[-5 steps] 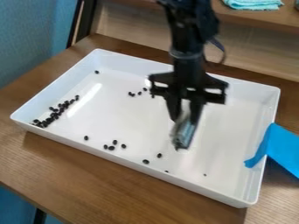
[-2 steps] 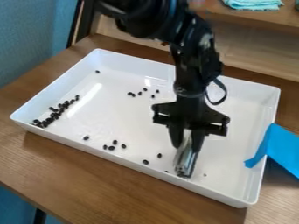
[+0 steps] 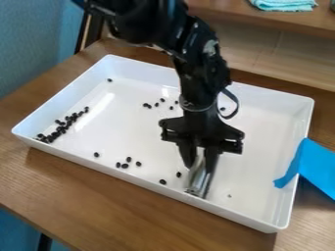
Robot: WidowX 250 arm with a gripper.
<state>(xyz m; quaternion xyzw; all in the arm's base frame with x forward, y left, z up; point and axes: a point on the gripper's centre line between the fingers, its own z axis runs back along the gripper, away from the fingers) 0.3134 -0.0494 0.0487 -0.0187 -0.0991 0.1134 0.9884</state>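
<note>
The black gripper (image 3: 198,188) hangs low over the front right part of a white tray (image 3: 134,177). It is shut on a greyish, shiny object (image 3: 198,175) that points down to the tray floor near the front wall. Just left of that object's lower end lie two dark beans (image 3: 163,182). Several more beans (image 3: 125,165) rest farther left along the front, and a dense cluster (image 3: 60,129) sits at the tray's left end. A loose group (image 3: 156,104) lies toward the back, with a single bean (image 3: 109,80) in the back left corner.
Blue tape (image 3: 317,166) is stuck over the tray's right wall and runs onto the wooden table (image 3: 98,196). A wooden ledge with a folded teal cloth (image 3: 284,4) stands behind. The tray's raised walls surround the work area.
The gripper first came down and toward the front wall with the greyish object, then shifted slightly left. A bean at the back right, behind the arm before, now shows.
</note>
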